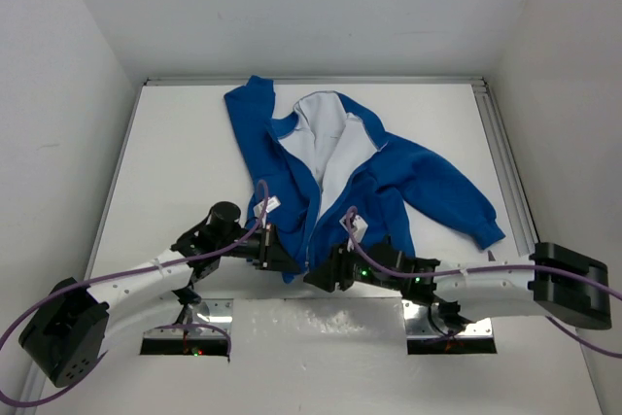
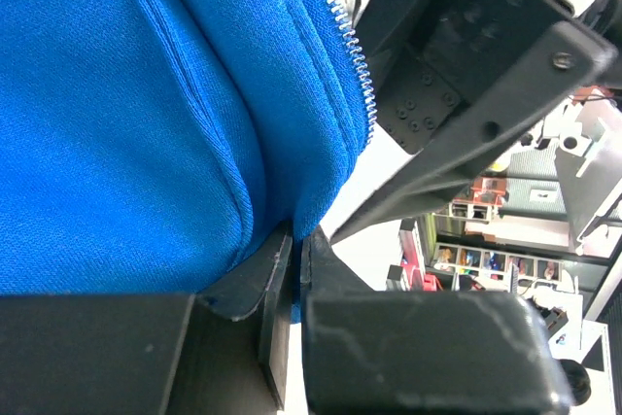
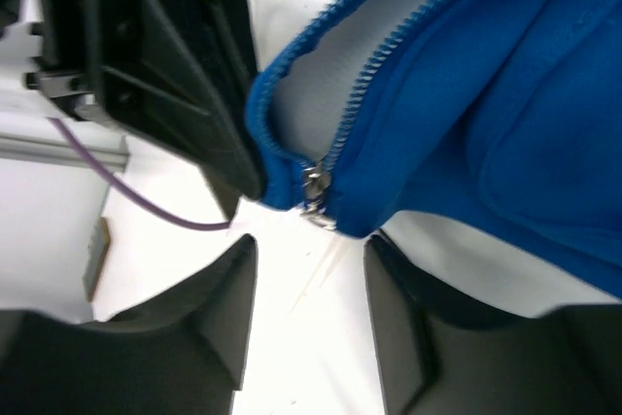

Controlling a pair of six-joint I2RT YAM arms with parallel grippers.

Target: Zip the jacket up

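Observation:
The royal-blue jacket point(image 1: 369, 177) lies open on the white table, its white lining showing between the two front halves. My left gripper point(image 1: 284, 258) is shut on the bottom hem of the jacket's left front panel point(image 2: 146, 123), beside the zipper teeth point(image 2: 352, 65). My right gripper point(image 1: 316, 277) is open, just short of the hem. In the right wrist view the metal zipper slider point(image 3: 317, 193) sits at the bottom of the zipper, just beyond the open fingertips point(image 3: 241, 269). The zipper is open above the slider.
The table point(image 1: 194, 143) is boxed in by white walls at the back and both sides. A metal rail point(image 1: 505, 153) runs along the right edge. The jacket's right sleeve point(image 1: 457, 196) stretches toward that rail. The left gripper's body point(image 3: 165, 65) is close beside the slider.

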